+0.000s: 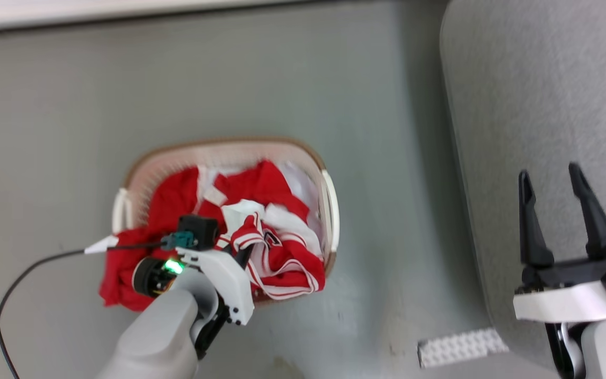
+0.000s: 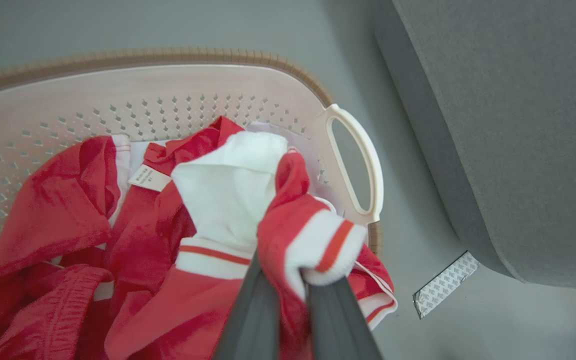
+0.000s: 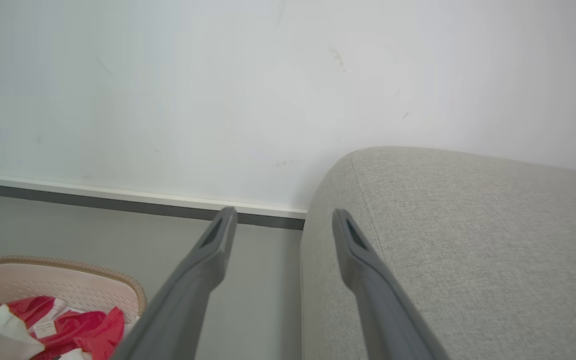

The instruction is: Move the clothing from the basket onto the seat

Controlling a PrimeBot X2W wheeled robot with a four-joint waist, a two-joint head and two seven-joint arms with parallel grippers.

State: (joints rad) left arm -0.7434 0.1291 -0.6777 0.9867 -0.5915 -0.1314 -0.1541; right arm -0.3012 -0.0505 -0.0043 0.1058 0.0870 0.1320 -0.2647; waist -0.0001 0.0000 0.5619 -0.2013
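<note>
The clothing (image 2: 228,195) is judged light, soft and limp. It is expected to drape, stretch and drag tangled neighbours along when lifted. A bunched fold at the top of the heap is judged the best hold. Such a fold, white and red, is clenched in the left jaws near the handle side of the basket (image 2: 168,95). The right jaws are released and empty, over the edge of the seat (image 1: 534,105). The clothing is heaped in the basket on the floor (image 1: 282,79). It is red with white panels and thin striped trim, and one part is hung over the rim.
</note>
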